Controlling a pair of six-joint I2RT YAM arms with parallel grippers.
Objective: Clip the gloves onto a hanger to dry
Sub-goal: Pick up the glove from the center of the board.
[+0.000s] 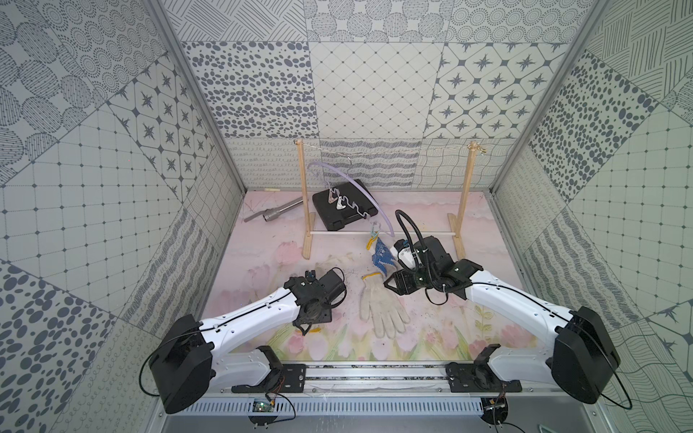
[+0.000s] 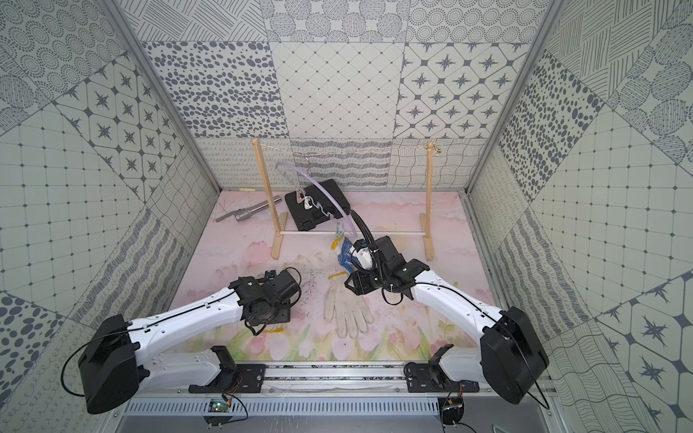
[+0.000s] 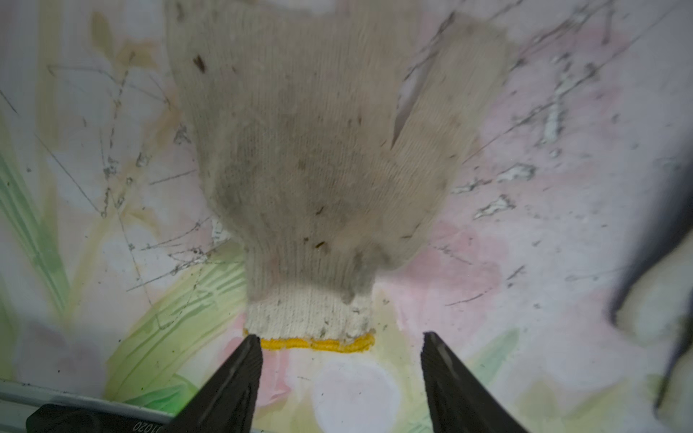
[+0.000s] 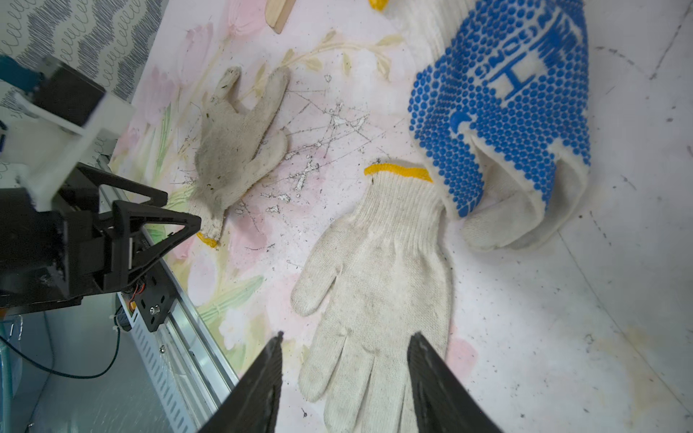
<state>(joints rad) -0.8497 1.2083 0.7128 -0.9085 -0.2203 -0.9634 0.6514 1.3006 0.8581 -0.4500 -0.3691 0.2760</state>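
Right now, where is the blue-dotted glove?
In a top view the blue-dotted glove is right of centre, just in front of the wooden frame's crossbar, cuff up at the hanger's low end, near the middle plain glove's cuff.

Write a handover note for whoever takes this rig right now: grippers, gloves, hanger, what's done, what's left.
Left gripper: open, empty, jaws at the yellow cuff edge of the soiled glove, which lies flat.
Right gripper: open, empty, over the fingers of the middle glove, which also lies flat.
Hanger: hanging by its hook, tilted.
Done: the blue-dotted glove appears clipped by its cuff at the hanger's low end.
Left: grasp and clip the two plain gloves.
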